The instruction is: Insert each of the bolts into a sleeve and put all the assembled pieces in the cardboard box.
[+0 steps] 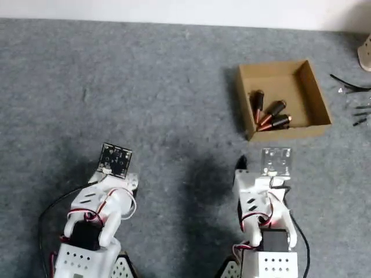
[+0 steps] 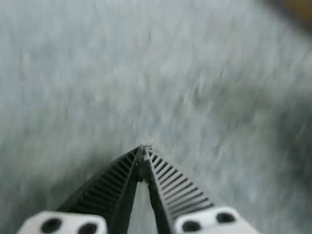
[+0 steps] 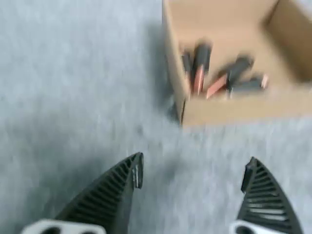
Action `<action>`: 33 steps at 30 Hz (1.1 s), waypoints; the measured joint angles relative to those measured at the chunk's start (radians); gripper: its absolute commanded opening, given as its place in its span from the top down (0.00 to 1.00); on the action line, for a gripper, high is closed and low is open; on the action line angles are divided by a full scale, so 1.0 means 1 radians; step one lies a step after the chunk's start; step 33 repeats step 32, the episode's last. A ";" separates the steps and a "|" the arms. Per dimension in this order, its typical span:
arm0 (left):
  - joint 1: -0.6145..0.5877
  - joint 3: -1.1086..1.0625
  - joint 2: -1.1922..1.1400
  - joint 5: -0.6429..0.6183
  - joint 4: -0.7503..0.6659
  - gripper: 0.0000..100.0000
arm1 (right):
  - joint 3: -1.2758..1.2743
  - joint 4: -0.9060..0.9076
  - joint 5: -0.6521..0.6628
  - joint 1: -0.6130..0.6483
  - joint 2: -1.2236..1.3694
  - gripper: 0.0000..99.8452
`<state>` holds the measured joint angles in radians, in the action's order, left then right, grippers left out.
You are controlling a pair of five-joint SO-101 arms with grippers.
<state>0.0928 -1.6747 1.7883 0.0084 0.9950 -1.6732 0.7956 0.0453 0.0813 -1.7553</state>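
The cardboard box (image 1: 316,92) sits at the back right of the grey felt table and holds four assembled bolt-and-sleeve pieces (image 1: 271,116), copper-coloured with dark sleeves. In the right wrist view the same box (image 3: 229,109) and pieces (image 3: 214,78) lie just beyond my right gripper (image 3: 195,170), whose fingers stand wide open with nothing between them. My left gripper (image 2: 145,152) is shut, its tips pressed together over bare felt. In the high view both arms are drawn back near the front edge, the left arm (image 1: 101,208) at the left and the right arm (image 1: 264,202) below the box.
Small dark loose parts and a cable (image 1: 356,104) lie at the right edge beyond the box. A pale object (image 1: 365,52) pokes in at the upper right corner. Grey felt (image 1: 116,87) covers the table.
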 measured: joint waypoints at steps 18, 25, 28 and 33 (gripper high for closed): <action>-0.112 0.000 0.000 0.000 0.333 0.99 | -0.002 0.387 0.000 -0.003 -0.061 0.71; -0.112 0.000 0.000 0.000 0.333 0.99 | -0.002 0.387 0.000 -0.003 -0.061 0.71; -0.112 0.000 0.000 0.000 0.333 0.99 | -0.002 0.387 0.000 -0.003 -0.061 0.71; -0.112 0.000 0.000 0.000 0.333 0.99 | -0.002 0.387 0.000 -0.003 -0.061 0.71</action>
